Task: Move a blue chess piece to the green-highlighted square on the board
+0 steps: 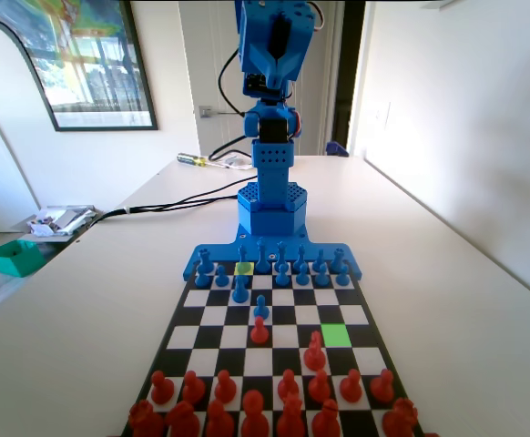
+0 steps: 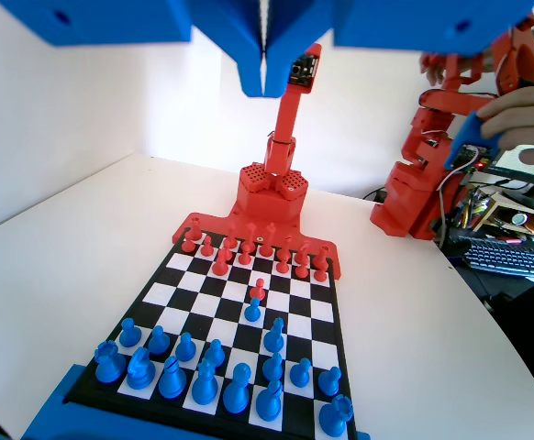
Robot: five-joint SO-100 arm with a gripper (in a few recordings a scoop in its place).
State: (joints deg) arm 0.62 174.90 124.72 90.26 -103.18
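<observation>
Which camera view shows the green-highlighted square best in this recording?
The fixed view: the green-highlighted square stands out bright green at the right of the board, empty, next to a red piece. In the wrist view the board's cells look plain black and white, with no green tint visible.

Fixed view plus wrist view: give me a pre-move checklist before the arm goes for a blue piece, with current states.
1. Bright green highlighted square free of pieces: ok; a red plastic pawn-like piece stands just beside it.
2. Blue two-finger gripper carrying nothing: ok, jaws together, nothing between them.
3. Gripper clear of the black-and-white chequered board: ok, raised high above it.
4. Which small blue plastic pawn-like piece to move: cannot tell; one advanced blue piece stands mid-board, directly facing a red piece.
5. Paler yellow-green square in the blue rows free: no, a blue piece stands on it.
</observation>
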